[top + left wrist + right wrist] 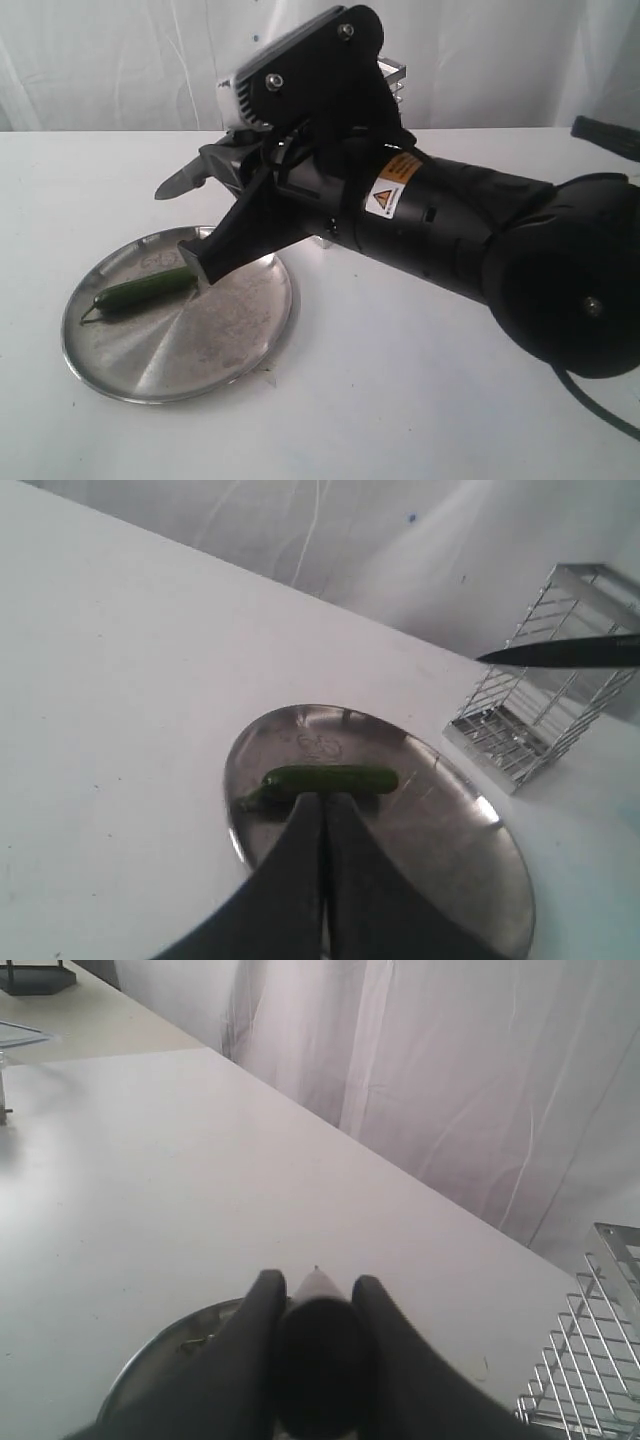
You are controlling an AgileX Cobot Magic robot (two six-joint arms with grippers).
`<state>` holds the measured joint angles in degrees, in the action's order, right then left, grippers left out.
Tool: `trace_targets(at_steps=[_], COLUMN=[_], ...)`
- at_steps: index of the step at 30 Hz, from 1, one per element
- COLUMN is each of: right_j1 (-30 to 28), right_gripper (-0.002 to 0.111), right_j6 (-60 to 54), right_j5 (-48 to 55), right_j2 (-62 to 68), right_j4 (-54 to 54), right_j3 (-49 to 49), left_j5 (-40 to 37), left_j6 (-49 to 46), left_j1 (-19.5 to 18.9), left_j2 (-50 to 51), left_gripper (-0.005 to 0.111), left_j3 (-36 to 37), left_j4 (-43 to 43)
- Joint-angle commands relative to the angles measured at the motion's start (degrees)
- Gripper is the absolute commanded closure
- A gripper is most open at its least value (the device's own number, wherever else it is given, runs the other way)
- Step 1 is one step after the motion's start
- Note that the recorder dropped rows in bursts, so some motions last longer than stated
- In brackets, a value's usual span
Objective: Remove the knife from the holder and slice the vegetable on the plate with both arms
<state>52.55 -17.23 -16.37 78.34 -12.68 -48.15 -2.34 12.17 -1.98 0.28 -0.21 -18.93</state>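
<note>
Now the left pincer, shut tight, is held up clear of the whole vegetable lying on the plate, while the right pincer is gripping the knife by its handle, aloft and clear of the holder. Opening the left pincer looks next.
</note>
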Motion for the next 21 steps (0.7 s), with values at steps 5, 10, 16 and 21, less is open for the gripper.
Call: trace_targets(at_steps=[5, 10, 16, 21], right_j1=[0.2, 0.6, 0.6, 2.3], right_gripper=[0.096, 0.096, 0.096, 0.096], right_j6=[1.1, 3.6, 10.1, 10.1], right_j5=[-1.1, 0.0, 3.2, 3.4], right_j2=[-2.9, -6.9, -12.0, -14.1], right_j4=[0.1, 0.1, 0.1, 0.9], right_j3=[-0.9, -1.4, -1.4, -1.4], left_j5=[-2.6, -8.5, -9.7, -15.2], left_j6=[3.3, -15.3, -50.7, -91.8], left_j1=[1.1, 5.7, 7.2, 7.2], left_j2=[-0.3, -0.3, 6.9, 15.7], left_gripper=[0.107, 0.107, 0.107, 0.107], left_j3=[0.1, -5.3, -3.9, -4.5], left_j4=[-7.7, -18.1, -53.3, -81.0])
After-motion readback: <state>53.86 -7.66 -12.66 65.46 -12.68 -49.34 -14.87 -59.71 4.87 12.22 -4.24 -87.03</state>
